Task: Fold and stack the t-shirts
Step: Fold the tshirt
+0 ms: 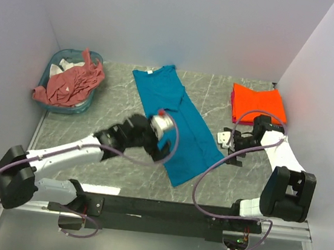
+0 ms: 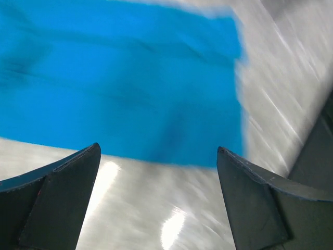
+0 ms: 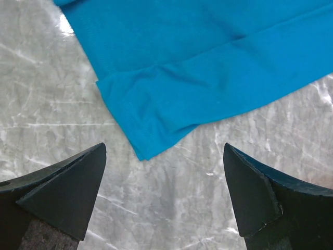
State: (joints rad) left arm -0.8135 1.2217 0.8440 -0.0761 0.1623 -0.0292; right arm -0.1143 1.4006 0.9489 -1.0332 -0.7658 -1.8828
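Note:
A teal-blue t-shirt [image 1: 173, 123], folded into a long strip, lies diagonally across the middle of the table. An orange t-shirt [image 1: 258, 104] lies folded at the back right. A salmon-pink t-shirt [image 1: 68, 83] is bunched in the basket at the back left. My left gripper [image 1: 160, 153] is open and empty well above the strip's near left edge. Its wrist view is blurred and shows the blue cloth [image 2: 119, 78] ahead of the open gripper [image 2: 158, 151]. My right gripper [image 1: 229, 151] is open and empty over bare table right of the strip. A blue cloth corner [image 3: 171, 99] lies ahead of it [image 3: 164, 148].
A teal plastic basket [image 1: 50, 71] stands at the back left corner, with white cloth under the pink shirt. White walls close in the table at left, back and right. The grey marbled tabletop [image 1: 115, 100] shows between the basket and the blue shirt.

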